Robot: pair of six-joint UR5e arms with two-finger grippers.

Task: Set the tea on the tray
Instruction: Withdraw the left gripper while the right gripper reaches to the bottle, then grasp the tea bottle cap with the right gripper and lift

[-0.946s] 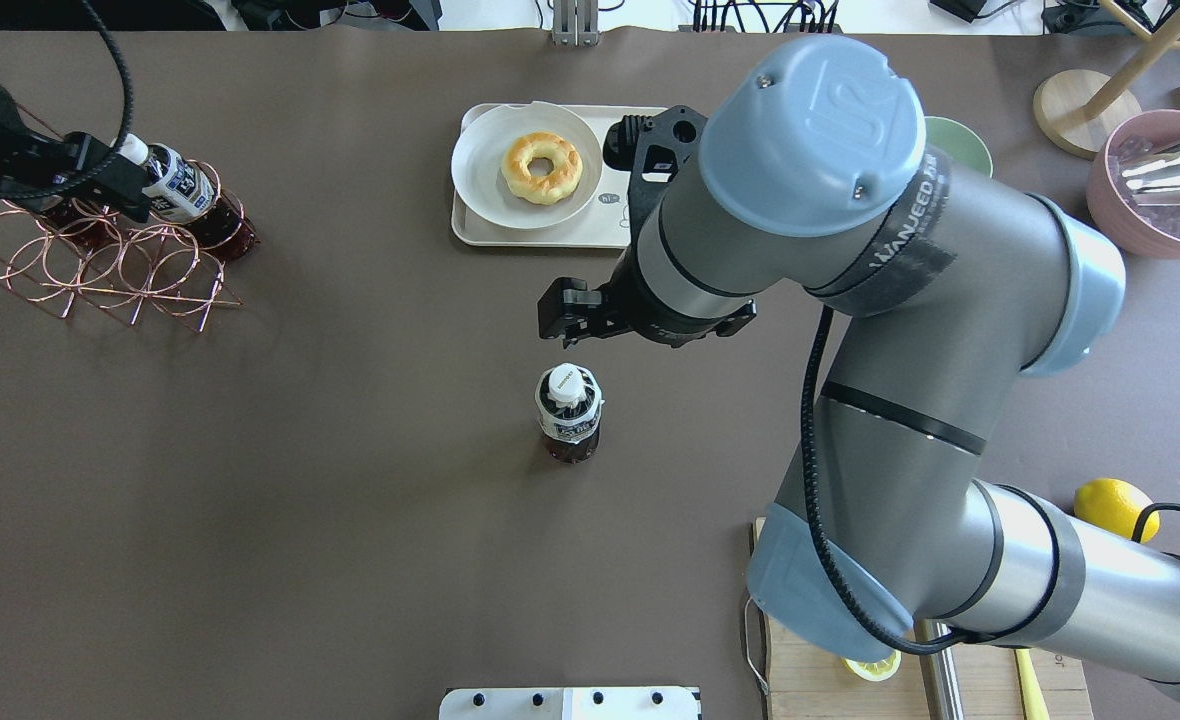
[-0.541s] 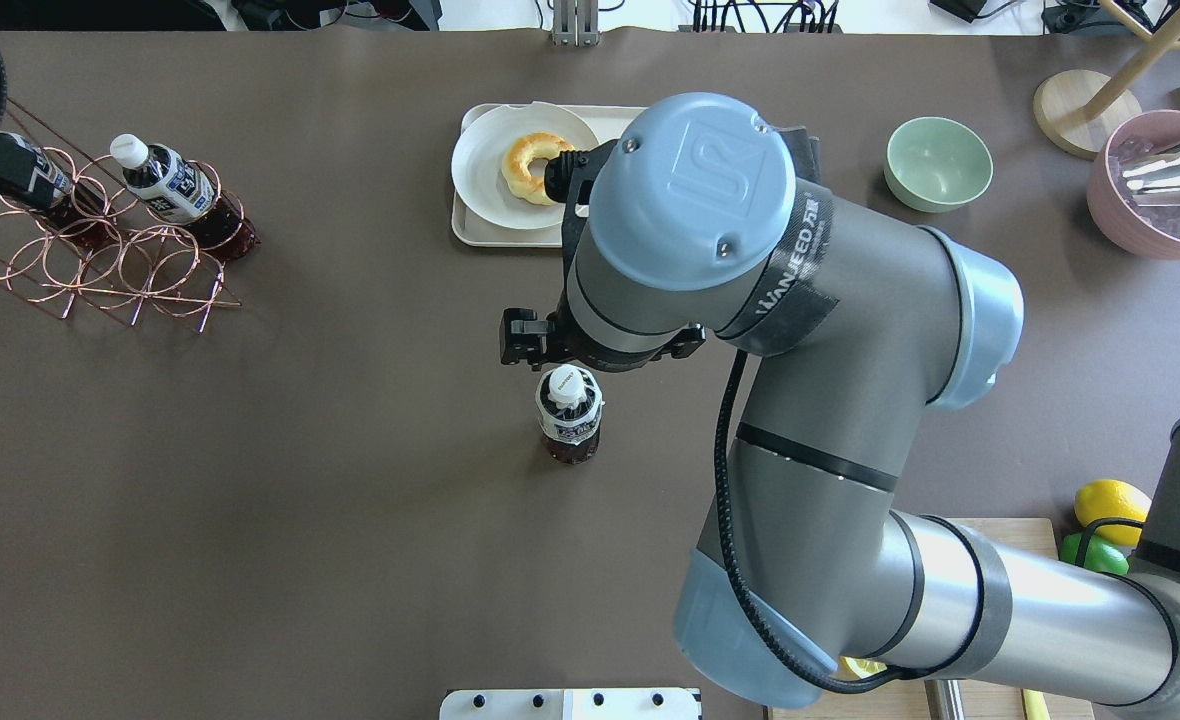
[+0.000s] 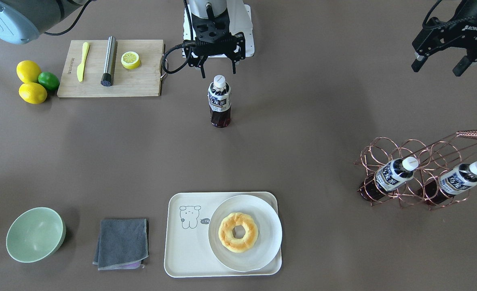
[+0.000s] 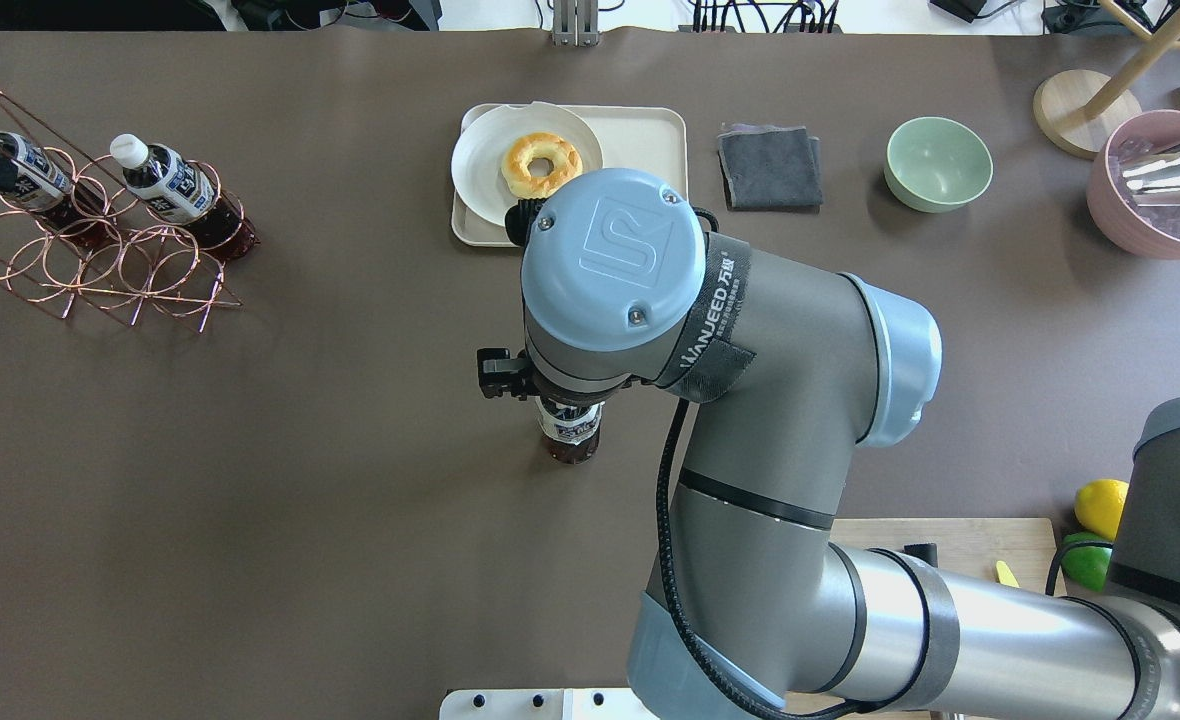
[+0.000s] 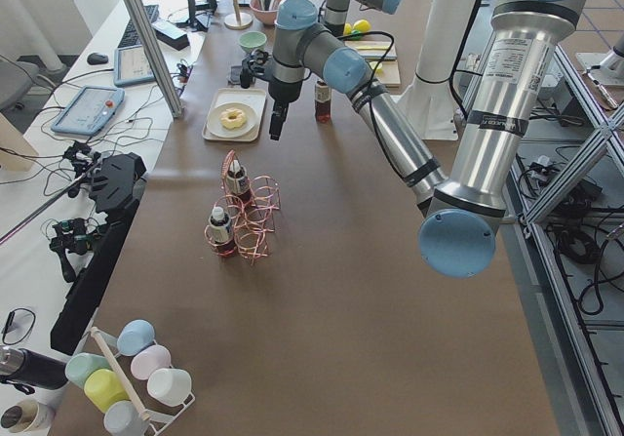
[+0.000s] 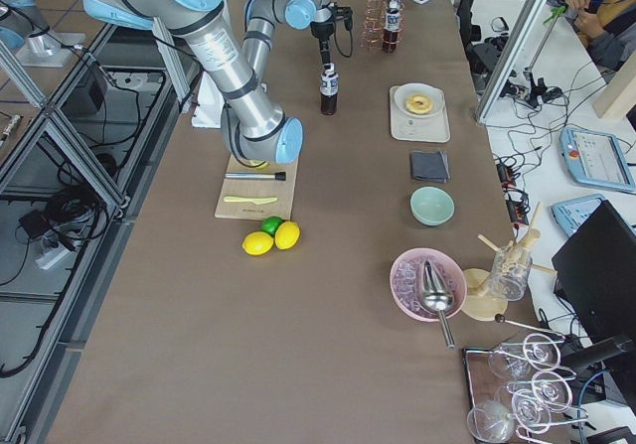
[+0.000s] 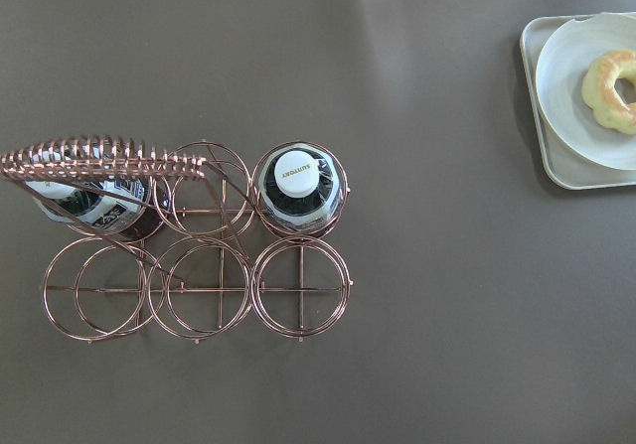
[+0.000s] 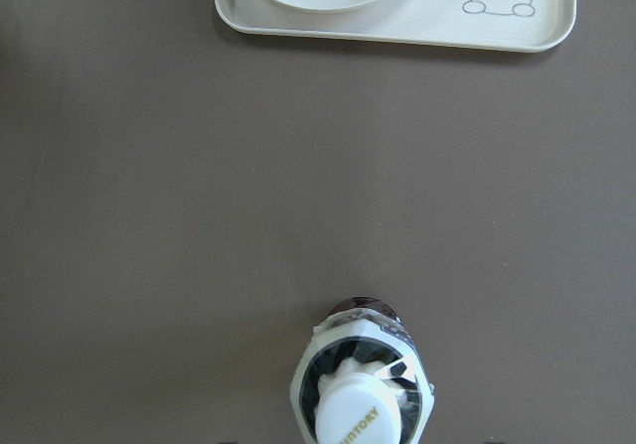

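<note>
The tea (image 3: 219,103) stands upright alone at mid-table, with a white cap and a navy label; it also shows in the overhead view (image 4: 570,437) and the right wrist view (image 8: 363,396). My right gripper (image 3: 218,72) hangs open just above its cap, one finger on each side, not touching it. The cream tray (image 3: 190,246) with the bear drawing lies across the table and holds a white plate (image 3: 262,250) with a doughnut (image 3: 237,232). My left gripper (image 3: 437,66) is open and empty, high beside the copper rack (image 3: 420,155).
The rack holds two more alike bottles (image 3: 392,174) (image 3: 461,182). A wooden cutting board (image 3: 141,83) with a knife, a steel rod and a lemon slice lies by my right arm's base. A green bowl (image 3: 34,234) and a grey cloth (image 3: 121,242) lie beside the tray.
My right arm has swung back from the tray towards me until its open gripper sits over the standing bottle. My left gripper has drawn away from the rack, empty.
</note>
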